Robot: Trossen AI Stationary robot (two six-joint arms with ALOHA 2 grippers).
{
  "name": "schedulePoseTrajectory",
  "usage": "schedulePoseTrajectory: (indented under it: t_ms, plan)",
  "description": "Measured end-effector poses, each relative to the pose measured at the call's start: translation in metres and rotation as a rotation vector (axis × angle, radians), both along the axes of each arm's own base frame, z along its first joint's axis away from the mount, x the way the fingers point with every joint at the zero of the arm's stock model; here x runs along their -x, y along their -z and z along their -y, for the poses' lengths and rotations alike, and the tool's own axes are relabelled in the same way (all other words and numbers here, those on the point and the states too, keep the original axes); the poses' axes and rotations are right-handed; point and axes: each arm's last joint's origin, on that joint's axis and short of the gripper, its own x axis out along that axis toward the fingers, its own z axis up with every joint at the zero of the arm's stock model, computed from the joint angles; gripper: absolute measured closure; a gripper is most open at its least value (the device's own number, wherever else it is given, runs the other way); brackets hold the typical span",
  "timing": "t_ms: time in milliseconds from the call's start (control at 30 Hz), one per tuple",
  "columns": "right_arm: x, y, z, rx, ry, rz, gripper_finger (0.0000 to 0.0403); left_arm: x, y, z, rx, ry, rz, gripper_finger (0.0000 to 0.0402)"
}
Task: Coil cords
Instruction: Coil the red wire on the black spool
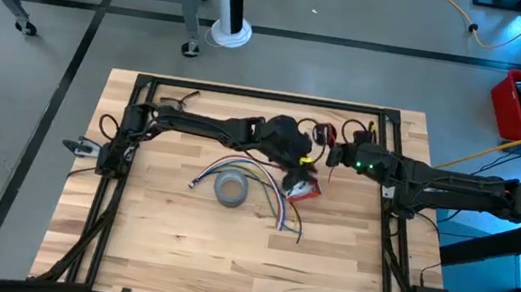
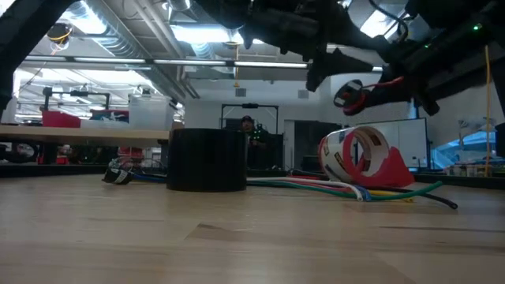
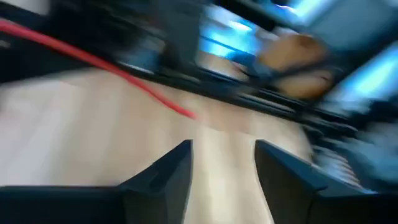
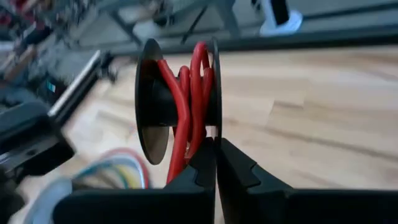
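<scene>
The red wire (image 4: 186, 106) sits part-wound on a small black spool (image 4: 158, 102), held off the desk (image 1: 167, 245) at its back middle by the right gripper (image 4: 216, 163), clamped on the spool's rim. The loose end (image 3: 93, 59) runs toward the left gripper (image 3: 222, 163), which is open, empty and nearest.

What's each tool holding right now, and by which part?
The right tool is shut on the black spool wound with red wire, pinching one disc's rim. The left tool is open and empty.
</scene>
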Motion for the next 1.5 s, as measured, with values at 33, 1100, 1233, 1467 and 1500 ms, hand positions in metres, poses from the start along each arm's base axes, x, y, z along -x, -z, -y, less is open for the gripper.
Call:
schedulePoseTrajectory:
  t_ms: [33, 1100, 1233, 1467, 1500]
  plan:
    - [0.0, -0.001, 0.001, 0.015, 0.018, 0.011, 0.04, -0.001, -0.001, -0.001, -0.028, -0.055, 0.013, 0.0237]
    - [-0.005, -0.017, 0.005, 0.132, 0.118, 0.14, 0.04, -0.021, 0.013, 0.003, -0.041, -0.385, 0.151, 0.0237]
    - [-0.005, -0.017, 0.005, 0.132, 0.117, 0.142, 0.04, -0.021, 0.013, 0.003, -0.041, -0.384, 0.153, 0.0237]
    - [-0.008, -0.023, 0.004, 0.127, 0.083, 0.221, 0.04, -0.021, 0.013, 0.002, -0.041, -0.385, 0.153, 0.0237]
    - [-0.008, -0.024, 0.004, 0.126, 0.08, 0.224, 0.04, -0.021, 0.013, 0.002, -0.041, -0.386, 0.153, 0.0238]
